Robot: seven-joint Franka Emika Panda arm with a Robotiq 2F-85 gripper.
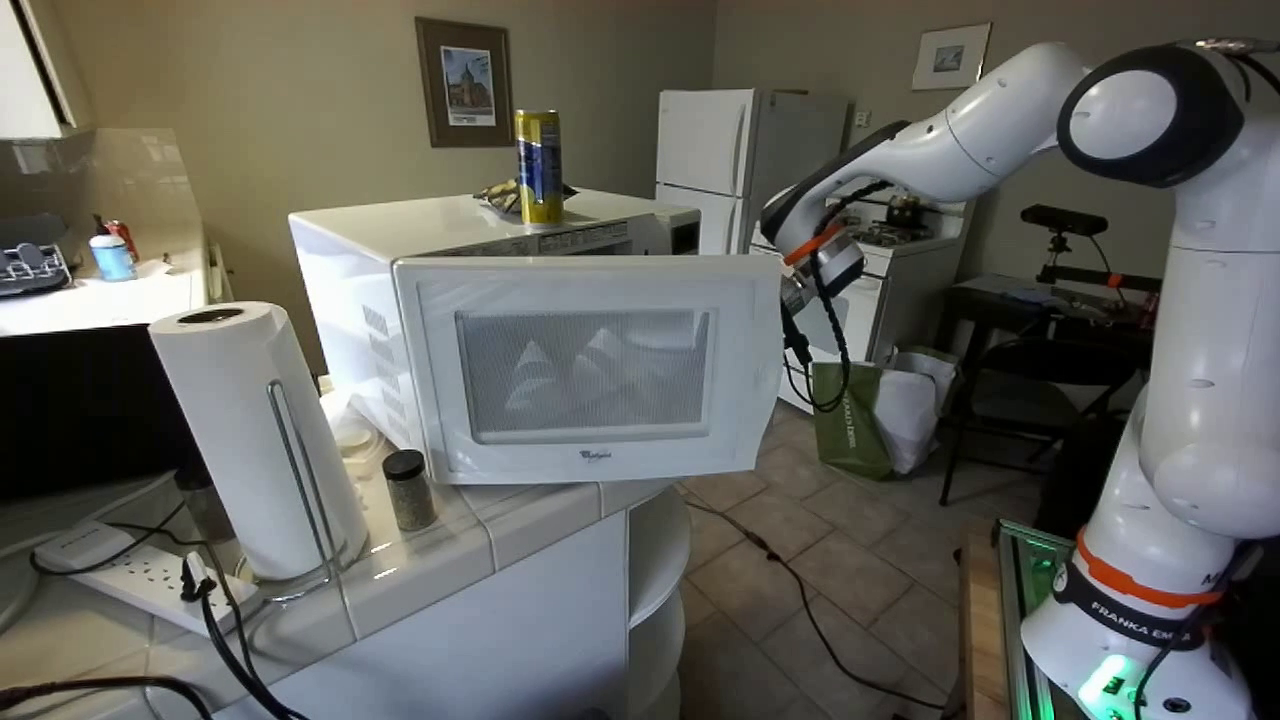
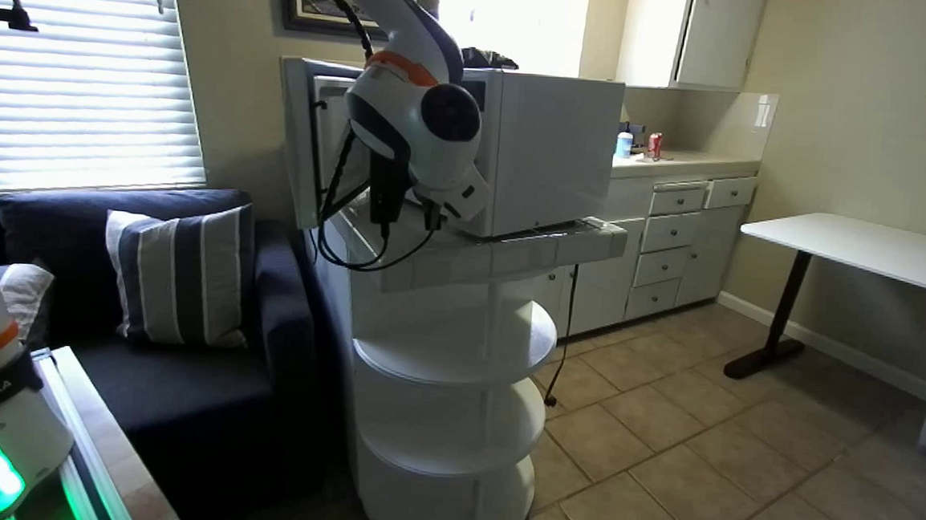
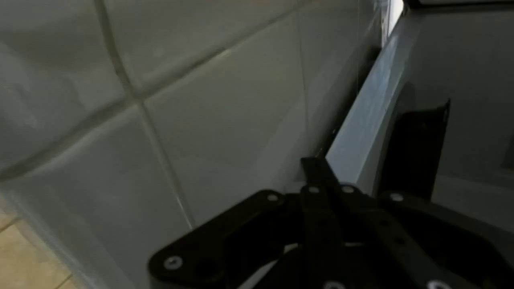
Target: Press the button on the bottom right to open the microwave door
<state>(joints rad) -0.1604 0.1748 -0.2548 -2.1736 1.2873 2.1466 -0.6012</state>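
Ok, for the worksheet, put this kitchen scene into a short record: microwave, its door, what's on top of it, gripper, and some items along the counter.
Microwave: white, standing on a tiled counter
Microwave door: open, swung out from the body
On top: yellow-and-blue can, upright; crinkled item beside it, unclear what
Gripper: shut, near the microwave's lower front; contact cannot be told
Along the counter: paper towel roll, jar with black lid, power strip
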